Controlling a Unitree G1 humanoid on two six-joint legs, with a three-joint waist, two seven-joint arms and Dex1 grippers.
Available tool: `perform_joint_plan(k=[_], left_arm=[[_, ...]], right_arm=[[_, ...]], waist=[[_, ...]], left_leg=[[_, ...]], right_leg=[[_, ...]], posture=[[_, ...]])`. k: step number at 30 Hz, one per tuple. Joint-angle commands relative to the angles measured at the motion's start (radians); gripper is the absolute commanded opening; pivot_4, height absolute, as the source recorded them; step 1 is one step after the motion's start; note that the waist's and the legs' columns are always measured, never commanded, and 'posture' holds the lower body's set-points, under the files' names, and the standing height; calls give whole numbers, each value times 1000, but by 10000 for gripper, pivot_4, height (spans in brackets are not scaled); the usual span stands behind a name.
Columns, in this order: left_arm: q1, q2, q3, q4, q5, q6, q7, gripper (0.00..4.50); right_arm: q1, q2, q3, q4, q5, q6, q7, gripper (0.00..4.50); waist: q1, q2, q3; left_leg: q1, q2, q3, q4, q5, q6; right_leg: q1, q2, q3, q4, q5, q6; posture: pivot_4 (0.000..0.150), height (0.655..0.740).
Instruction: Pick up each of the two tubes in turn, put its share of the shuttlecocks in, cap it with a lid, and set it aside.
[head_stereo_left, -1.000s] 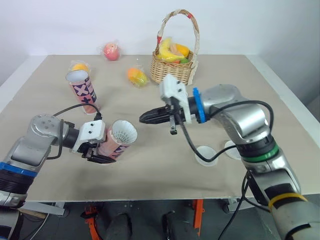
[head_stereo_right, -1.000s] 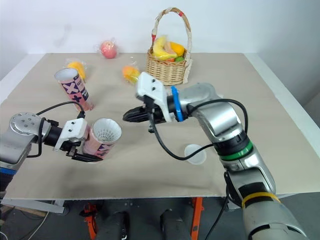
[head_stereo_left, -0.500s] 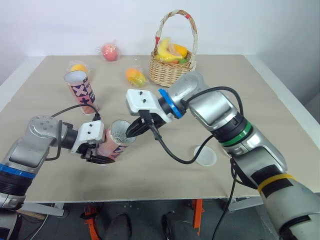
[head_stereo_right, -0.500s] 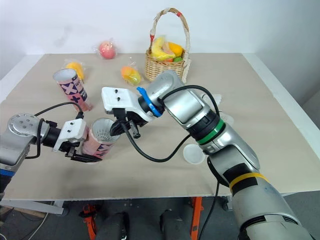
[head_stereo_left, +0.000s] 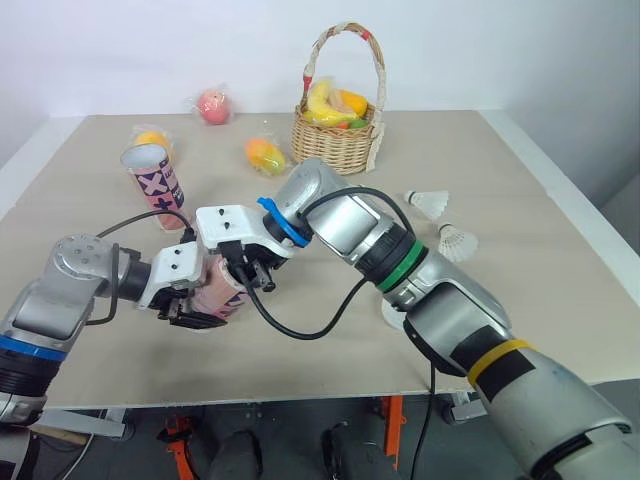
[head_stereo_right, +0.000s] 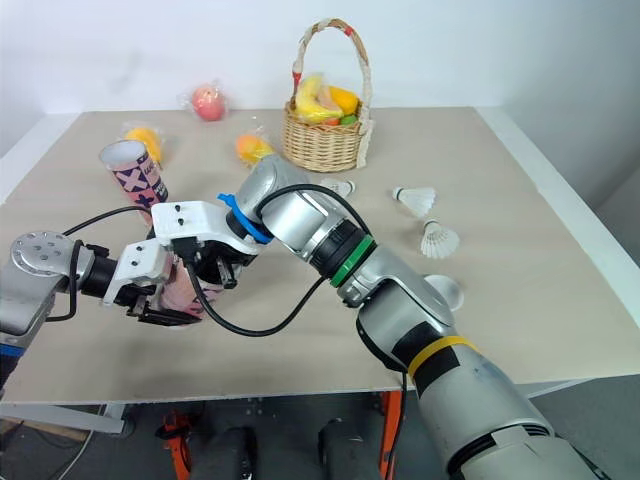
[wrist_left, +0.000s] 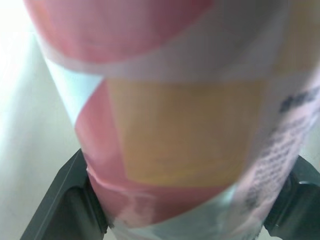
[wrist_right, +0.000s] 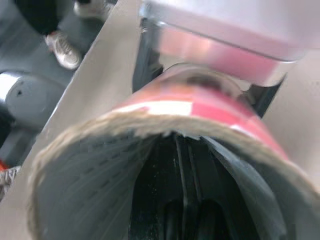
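— So, where is the pink-and-white printed cardboard tube (head_stereo_left: 222, 300)?

— It is held tilted over the front left of the beige tabletop (head_stereo_left: 500, 150), with its open mouth turned toward the right arm. The left gripper (head_stereo_left: 200, 303) has its jaws pinching the tube's lower body. In the left wrist view a black finger (wrist_left: 65, 200) stands at each flank of the label.

— And the right gripper (head_stereo_left: 243, 274)?

— Its tip reaches into the tube's mouth, and the right wrist view looks past the cardboard rim along the grey inner wall. Those jaws are pressed together.

— The other tube?

— A second pink cardboard tube with cross marks (head_stereo_left: 152, 180) stands upright and open-topped at the rear left. It is well apart from the held one and near a wrapped orange fruit (head_stereo_left: 152, 140).

— What else belongs to the job?

— Two white feather shuttlecocks lie on the right side, one (head_stereo_left: 430, 201) farther back and one (head_stereo_left: 457, 240) nearer the front, not touching. A round white plastic lid (head_stereo_right: 446, 292) lies flat in front of them, beside the right forearm.

— Anything more?

— A woven wicker basket with a tall handle (head_stereo_left: 335, 145) sits at the rear centre, holding bananas and other fruit. A wrapped orange-yellow fruit (head_stereo_left: 265, 155) lies just left of it, and a wrapped red fruit (head_stereo_left: 210, 102) lies near the far edge.
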Motion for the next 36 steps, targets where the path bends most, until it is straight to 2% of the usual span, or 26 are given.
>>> perform_joint_plan(k=[1,9,14,18,22,25,26,31,36], left_arm=[[-8,-1,22,-11,-5,-1,28,33374],[-21,-13,13,3,0,-13,24,33374],[-24,-20,8,5,0,-16,29,33374],[-26,-31,11,3,-3,-31,38,33374],[-56,-107,61,-25,-89,-34,65,33374],[-67,-163,87,-54,-159,-9,86,33374],[-68,-185,90,-64,-184,0,95,33374],[-29,-275,55,-80,-217,0,123,33374],[20,-396,7,-47,-173,-94,181,33374]], right_arm=[[35,43,22,-18,5,21,25,966],[-39,-155,-132,-78,105,90,193,966],[-40,-358,-169,-203,270,144,205,966],[-9,-480,-235,-273,290,158,205,966],[157,-610,-369,-390,273,81,71,966],[271,-713,-380,-463,270,130,77,966],[320,-761,-379,-492,268,140,87,6670],[456,-917,-320,-524,197,120,121,28088],[490,-956,-256,-405,86,-3,132,28088]], waist=[[-1,0,0],[11,0,0],[12,0,1],[12,1,1],[20,-1,1],[19,-1,3],[21,-1,3],[14,1,4],[7,1,4]], left_leg=[[1,0,-1,0,0,0],[-4,-1,-2,2,0,0],[-9,-4,-2,1,0,-1],[-9,-4,-2,0,-1,-1],[-10,-5,-5,0,-1,-1],[-11,-7,-3,1,-1,-1],[-12,-7,-3,1,-1,-1],[-12,-10,-3,1,-2,0],[-8,-9,-1,1,-2,0]], right_leg=[[1,1,0,0,0,-1],[-2,1,1,0,0,2],[-5,-2,1,0,-1,0],[-6,-3,1,0,-3,0],[-3,-3,0,-1,-5,2],[-5,-5,1,-1,-4,4],[-5,-5,2,-1,-3,4],[-5,-6,5,-2,-3,4],[-3,-5,6,-2,-5,9]], posture=[[1500,7400],[1500,7400],[1500,7400],[1500,7400],[1500,7400],[1500,7400],[1500,7400],[1500,7400],[1500,7400]])
